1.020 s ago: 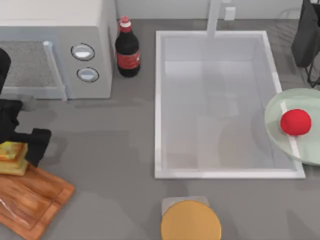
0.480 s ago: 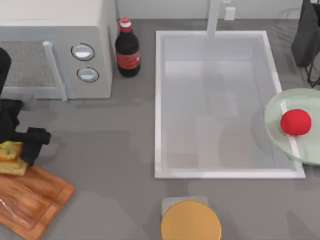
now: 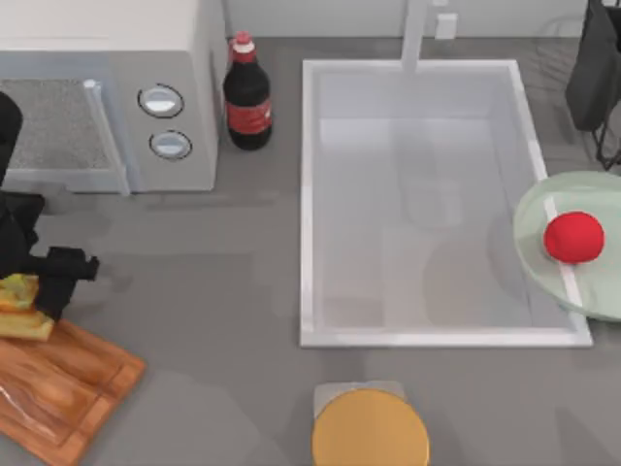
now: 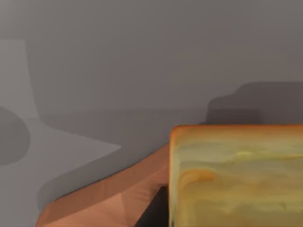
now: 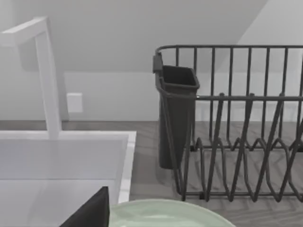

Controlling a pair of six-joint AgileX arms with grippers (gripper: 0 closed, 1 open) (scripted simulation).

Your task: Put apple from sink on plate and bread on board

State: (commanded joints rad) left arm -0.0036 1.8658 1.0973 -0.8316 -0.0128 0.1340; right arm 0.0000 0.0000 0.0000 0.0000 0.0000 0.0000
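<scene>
The bread [image 3: 21, 309] is at the far corner of the board [image 3: 68, 383], at the table's left edge. My left gripper [image 3: 44, 291] is shut on it from above. In the left wrist view the bread [image 4: 236, 175] looms close, with a dark gap between it and the board [image 4: 118, 194] beneath. The apple [image 3: 573, 238] rests on the plate [image 3: 543, 209], which overlaps the right rim of the sink [image 3: 307, 194]. My right arm [image 3: 597, 68] is parked at the front right, away from the apple.
A microwave [image 3: 107, 97] stands at the back left with a cola bottle [image 3: 247, 97] beside it. A round orange-yellow disc [image 3: 370, 432] sits at the front middle. A dark dish rack [image 5: 236, 123] with a cup [image 5: 176, 113] stands behind the plate [image 5: 161, 213], near the tap post [image 5: 49, 80].
My left gripper has shifted slightly left and back with the bread at the board's corner. The apple, the plate and the right arm have stayed put.
</scene>
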